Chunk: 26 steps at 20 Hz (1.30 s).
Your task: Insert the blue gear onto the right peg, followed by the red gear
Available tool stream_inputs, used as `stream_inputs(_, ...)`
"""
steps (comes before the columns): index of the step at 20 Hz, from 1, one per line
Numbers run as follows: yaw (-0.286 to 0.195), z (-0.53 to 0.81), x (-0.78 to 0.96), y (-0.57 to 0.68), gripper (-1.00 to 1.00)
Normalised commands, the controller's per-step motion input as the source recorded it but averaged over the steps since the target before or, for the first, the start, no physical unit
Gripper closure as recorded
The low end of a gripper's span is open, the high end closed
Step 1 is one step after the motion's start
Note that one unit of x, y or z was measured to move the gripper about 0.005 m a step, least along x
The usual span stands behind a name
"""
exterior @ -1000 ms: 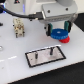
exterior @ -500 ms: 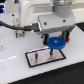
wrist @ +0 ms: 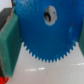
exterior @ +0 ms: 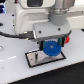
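Observation:
My gripper is shut on the blue gear, a wide toothed disc held just above the right part of the grey black-rimmed plate. In the wrist view the blue gear fills most of the frame. Its centre hole shows near one edge, and a green finger pad presses against its side. A small part of the red gear peeks out at the exterior view's right of the gripper. The right peg is hidden under the gear and gripper.
The white arm body and a black cable fill the upper part of the exterior view. The plate lies on a white table.
The gripper has carried the blue gear down and toward the exterior view's left, from above and beside the plate to just over it.

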Motion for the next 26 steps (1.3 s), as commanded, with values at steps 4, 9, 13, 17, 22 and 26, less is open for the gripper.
stream_inputs(4,0.000,0.23,-0.01,0.06,1.00)
stream_inputs(9,0.000,-0.03,0.07,0.00,1.00)
stream_inputs(13,0.000,-0.14,0.33,-0.06,1.00)
stream_inputs(17,0.000,-0.12,0.42,-0.10,1.00)
stream_inputs(22,0.000,0.11,0.25,0.05,1.00)
stream_inputs(26,0.000,0.40,0.08,0.17,1.00)
